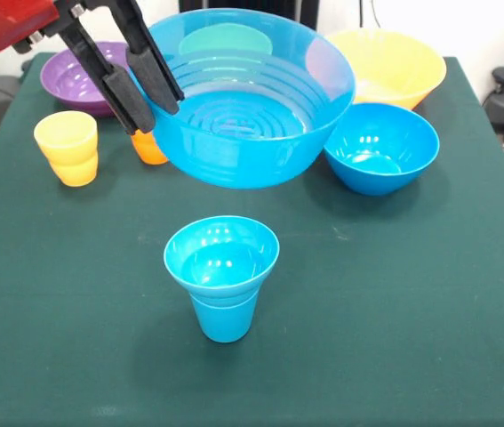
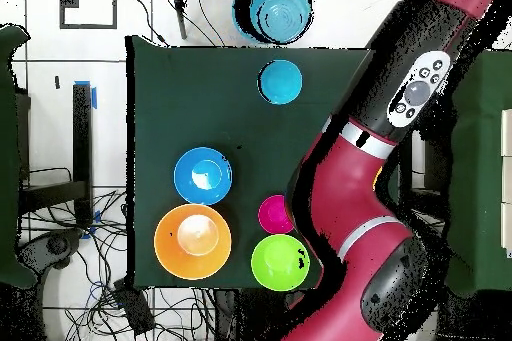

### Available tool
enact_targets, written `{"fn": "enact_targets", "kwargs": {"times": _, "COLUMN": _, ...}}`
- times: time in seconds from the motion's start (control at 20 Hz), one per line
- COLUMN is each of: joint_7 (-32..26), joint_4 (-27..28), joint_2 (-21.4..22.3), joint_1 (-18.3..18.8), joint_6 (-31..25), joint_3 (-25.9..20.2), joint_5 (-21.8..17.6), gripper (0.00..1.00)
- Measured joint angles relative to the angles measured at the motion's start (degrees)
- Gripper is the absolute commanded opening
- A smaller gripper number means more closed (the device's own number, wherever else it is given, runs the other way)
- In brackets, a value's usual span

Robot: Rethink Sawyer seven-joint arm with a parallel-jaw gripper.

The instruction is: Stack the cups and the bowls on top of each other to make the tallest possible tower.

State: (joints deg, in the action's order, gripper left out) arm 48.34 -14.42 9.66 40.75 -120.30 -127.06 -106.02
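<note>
My gripper [image 1: 148,102] is shut on the left rim of the largest blue bowl [image 1: 252,98] and holds it in the air, above the tower and a little nearer the front camera. The tower is a blue cup [image 1: 225,316] with a small blue bowl [image 1: 221,253] seated on it, at the table's middle; the tower also shows in the overhead view [image 2: 280,81]. The held bowl shows at the overhead view's top [image 2: 275,12]. A yellow cup [image 1: 67,147] stands at the left. An orange cup [image 1: 149,149] is partly hidden behind the gripper.
A purple bowl [image 1: 78,78] sits at the far left, a yellow-orange bowl [image 1: 398,67] [image 2: 193,241] far right, a middle blue bowl [image 1: 380,147] [image 2: 203,175] in front of it. Overhead shows a magenta bowl [image 2: 275,214] and a green bowl [image 2: 279,262] beside the arm [image 2: 400,107].
</note>
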Motion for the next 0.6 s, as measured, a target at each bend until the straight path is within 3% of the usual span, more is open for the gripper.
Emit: {"fn": "enact_targets", "kwargs": {"times": 0.6, "joint_7": 0.00, "joint_4": 0.04, "joint_2": -0.67, "joint_1": 0.01, "joint_6": 0.00, "joint_3": -1.63, "joint_5": -0.49, "gripper": 0.00}}
